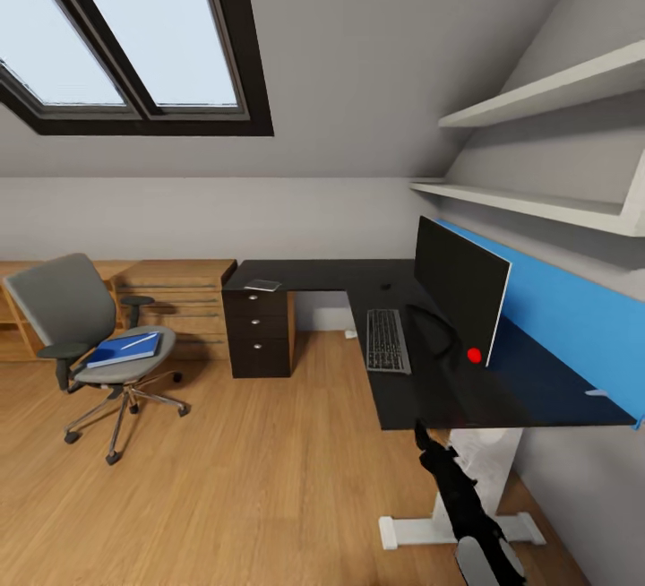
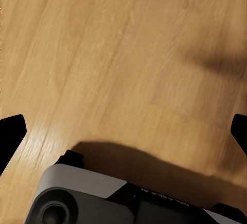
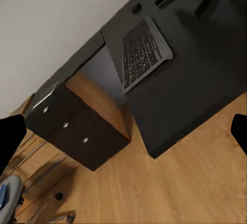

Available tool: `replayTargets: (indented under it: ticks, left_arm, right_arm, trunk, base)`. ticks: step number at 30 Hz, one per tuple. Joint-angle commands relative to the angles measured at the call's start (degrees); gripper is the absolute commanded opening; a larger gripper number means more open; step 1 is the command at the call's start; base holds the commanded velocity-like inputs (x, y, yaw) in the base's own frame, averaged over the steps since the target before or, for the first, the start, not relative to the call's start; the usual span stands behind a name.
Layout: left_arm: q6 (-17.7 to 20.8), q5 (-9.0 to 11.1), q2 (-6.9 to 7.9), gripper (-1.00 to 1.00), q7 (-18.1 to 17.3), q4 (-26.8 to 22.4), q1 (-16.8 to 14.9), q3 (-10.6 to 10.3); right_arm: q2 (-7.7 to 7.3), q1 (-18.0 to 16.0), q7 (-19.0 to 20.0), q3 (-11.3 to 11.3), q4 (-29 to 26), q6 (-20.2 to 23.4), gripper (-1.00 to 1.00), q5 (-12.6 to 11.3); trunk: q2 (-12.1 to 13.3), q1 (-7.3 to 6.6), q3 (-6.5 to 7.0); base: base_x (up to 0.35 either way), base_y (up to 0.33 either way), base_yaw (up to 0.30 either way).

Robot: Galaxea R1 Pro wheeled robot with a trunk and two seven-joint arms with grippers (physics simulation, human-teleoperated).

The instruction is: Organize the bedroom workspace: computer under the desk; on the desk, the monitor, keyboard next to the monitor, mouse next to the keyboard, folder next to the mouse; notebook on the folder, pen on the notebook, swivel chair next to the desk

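Note:
The swivel chair [image 1: 81, 335] stands on the floor left of the desk [image 1: 448, 393]. A blue folder [image 1: 124, 350] lies on its seat with a thin white pen [image 1: 141, 342] across it. On the desk the monitor [image 1: 459, 288] stands before the blue panel. The keyboard [image 1: 386, 340] [image 3: 141, 52] lies in front of it and the mouse [image 1: 386, 286] [image 3: 136, 8] beyond. A thin notebook [image 1: 262, 285] rests over the drawer unit [image 1: 258, 331]. My right gripper [image 1: 419, 435] [image 3: 126, 134] hangs open in front of the desk, higher than its top. My left gripper [image 2: 126, 136] is open over bare floor. The computer is out of view.
A low light-wood cabinet [image 1: 179, 295] runs along the back wall behind the chair. Two white shelves [image 1: 546, 89] jut from the sloped right wall above the monitor. The desk's white pedestal leg [image 1: 484, 478] stands close beside my right arm. Wood floor [image 1: 251, 461] stretches between chair and desk.

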Motion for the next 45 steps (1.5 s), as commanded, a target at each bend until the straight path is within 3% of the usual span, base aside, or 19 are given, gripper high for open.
replayTargets:
  ticks: [1, 4, 5, 8, 14, 18, 25, 34, 38, 39, 45]
  left_arm:
    - [0.12, 0.50, 0.03, 1.00, 0.44, -0.13, -0.03, -0.02]
    - [0.12, 0.51, 0.09, 1.00, 0.44, -0.14, -0.01, 0.03]
    - [0.12, 0.50, 0.11, 1.00, 0.44, -0.15, -0.02, 0.05]
    - [0.12, 0.51, 0.13, 1.00, 0.51, -0.15, 0.00, 0.06]
    - [0.12, 0.50, 0.13, 1.00, 0.55, -0.15, 0.00, 0.07]
    - [0.08, 0.50, 0.14, 1.00, 0.59, -0.15, -0.03, 0.06]
    - [-1.31, 0.52, 0.09, 1.00, 0.60, -0.12, -0.02, 0.01]
    - [-3.55, 0.67, 0.05, 1.00, 0.45, -0.07, 0.01, -0.11]
    - [-3.65, 0.76, 0.10, 1.00, 0.44, -0.06, 0.01, -0.06]
    - [-3.66, 0.85, 0.11, 1.00, 0.43, -0.06, 0.01, -0.03]
    - [-3.78, 0.79, 0.13, 1.00, 0.56, -0.05, 0.00, 0.12]
  right_arm:
    - [1.05, 1.67, -1.19, 0.18, -1.19, -1.64, 1.00, 3.30]
    - [2.44, 3.58, -3.76, 0.33, -1.09, -3.73, 1.00, 10.41]
    - [2.94, 4.25, -5.55, 0.38, 1.16, -4.54, 1.00, 14.80]
    - [3.22, 4.81, -7.64, 0.38, 6.35, -5.25, 1.00, 20.50]
    - [3.11, 4.97, -7.77, 0.48, 13.03, -5.69, 1.00, 21.93]
    - [3.11, 5.00, -7.25, 0.80, 18.65, -9.50, 1.00, 22.21]
    - [3.11, 5.01, -6.97, 2.00, 21.28, -11.35, 1.00, 24.33]
    - [3.53, 5.01, -6.97, 2.49, 26.36, -16.41, 1.00, 24.61]
    - [3.74, 5.01, -6.94, 3.80, 26.71, -17.61, 1.00, 24.67]
    - [3.72, 5.01, -6.95, 4.73, 26.73, -17.84, 1.00, 24.67]
    - [3.60, 5.01, -6.95, 4.90, 26.70, -18.02, 1.00, 24.68]
  trunk:
    - [0.38, -0.22, 0.13]
    - [1.58, -0.88, 0.67]
    - [1.98, -1.10, 0.85]
    - [3.19, -1.76, 1.39]
    - [5.59, -3.07, 2.47]
    - [7.20, -3.95, 3.18]
    - [10.00, -5.49, 4.44]
    - [13.61, -7.47, 6.06]
    - [15.22, -8.35, 6.78]
    - [15.22, -8.35, 6.78]
    - [15.22, -8.35, 6.78]
  base:
    - [-0.005, 0.000, 0.000]
    - [-0.003, 0.000, 0.000]
    - [-0.001, 0.000, 0.000]
    - [0.000, 0.000, 0.000]
    - [0.000, 0.000, 0.000]
    - [0.000, 0.000, 0.000]
    - [-0.003, 0.000, 0.000]
    - [-0.195, 0.079, 0.000]
    - [-0.299, 0.154, 0.000]
    - [-0.113, 0.061, 0.000]
    - [-0.038, 0.020, 0.000]
